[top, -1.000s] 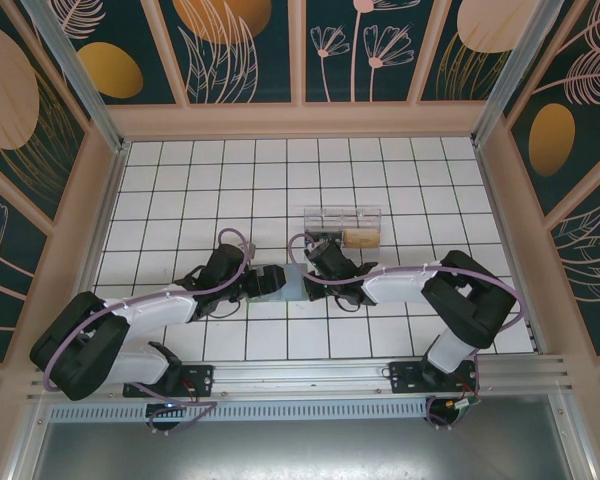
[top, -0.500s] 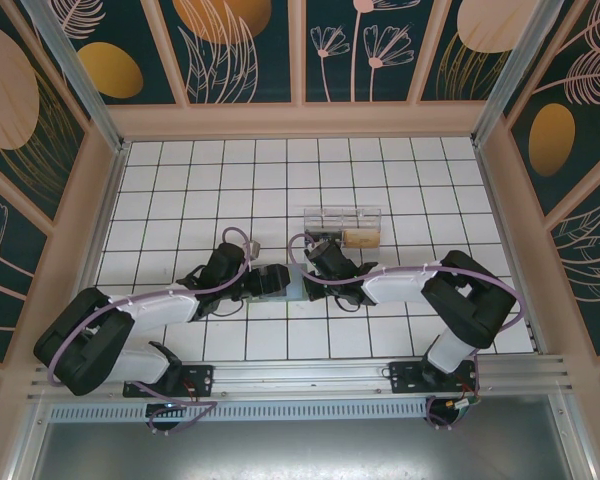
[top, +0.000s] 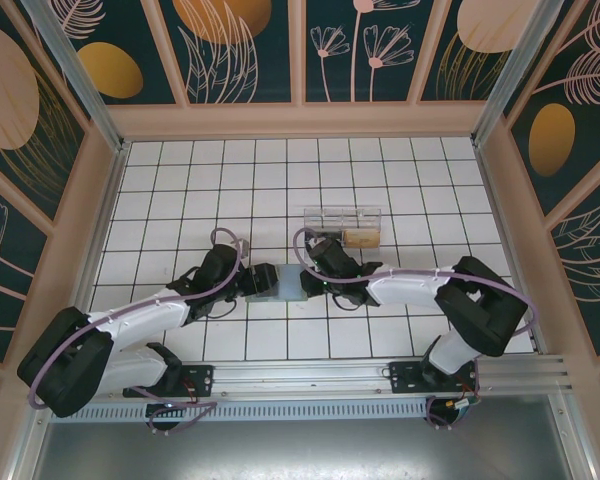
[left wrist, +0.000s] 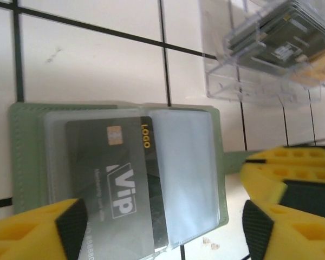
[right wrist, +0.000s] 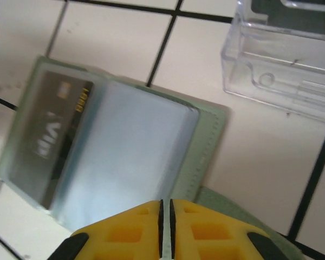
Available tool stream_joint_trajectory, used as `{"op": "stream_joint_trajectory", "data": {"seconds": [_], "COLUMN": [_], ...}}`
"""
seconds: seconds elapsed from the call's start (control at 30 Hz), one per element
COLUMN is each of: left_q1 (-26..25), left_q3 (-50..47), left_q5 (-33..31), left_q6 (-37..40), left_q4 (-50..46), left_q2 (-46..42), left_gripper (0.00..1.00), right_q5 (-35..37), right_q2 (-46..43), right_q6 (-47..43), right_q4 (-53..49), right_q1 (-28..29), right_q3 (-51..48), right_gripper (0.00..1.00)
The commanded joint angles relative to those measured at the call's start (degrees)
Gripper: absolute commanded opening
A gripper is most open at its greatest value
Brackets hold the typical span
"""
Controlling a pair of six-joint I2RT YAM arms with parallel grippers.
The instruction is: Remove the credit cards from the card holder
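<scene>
Credit card [left wrist: 116, 184], dark grey with a gold chip and white "Vip" lettering, sits in a clear sleeve of the small, soft grey-green bifold card holder [left wrist: 27, 157]. The holder lies opened flat on the white tiled table [left wrist: 97, 65].

The left gripper [left wrist: 162, 225] has its yellow, black-tipped fingers spread apart, one at each side of the holder. The card lies right between them. Whether either finger touches the holder cannot be told. Next to the card, toward this gripper's right finger, is a pale bluish sleeve page. Whether it holds another card cannot be told.

The right gripper [right wrist: 165, 216] has its yellow fingers pressed together to a thin slit, held above the holder's little green side flap. The open sleeves lie just ahead of its fingertips.

A clear rectangular plastic box [left wrist: 260, 59] stands ahead and to the right of both grippers, near the holder but apart from it.
</scene>
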Motion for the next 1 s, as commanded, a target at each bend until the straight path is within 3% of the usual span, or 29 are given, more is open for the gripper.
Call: {"op": "stream_joint_trajectory", "data": {"seconds": [0.0, 0.13, 0.2, 0.53, 0.97], "left_q1": [0.18, 1.07, 1.37, 1.72, 1.75], "left_q3": [0.8, 0.27, -0.17, -1.53, -3.49], "left_q5": [-3.39, -6.02, -6.07, -5.69, -2.97], "left_q6": [0.74, 0.17, 0.16, -0.22, -1.08], "left_q4": [-1.77, -2.31, -1.52, 0.29, 3.72], "left_q2": [0.04, 1.05, 1.53, 6.02, 8.96], "left_gripper": [0.63, 0.32, 0.24, 0.2, 0.17], "right_q5": [-3.32, -7.41, -9.51, -15.78, -16.19], "right_q2": [-0.77, 3.38, 5.0, 13.94, 16.76], "right_q6": [5.3, 9.54, 11.63, 18.55, 21.06], "right_q4": [3.9, 6.52, 9.58, 14.46, 13.01], "right_q1": [0.37, 0.22, 0.14, -0.04, -0.13], "right_q3": [2.02, 4.19, 4.45, 8.4, 8.25], "right_gripper": [0.16, 0.18, 0.18, 0.21, 0.22]}}
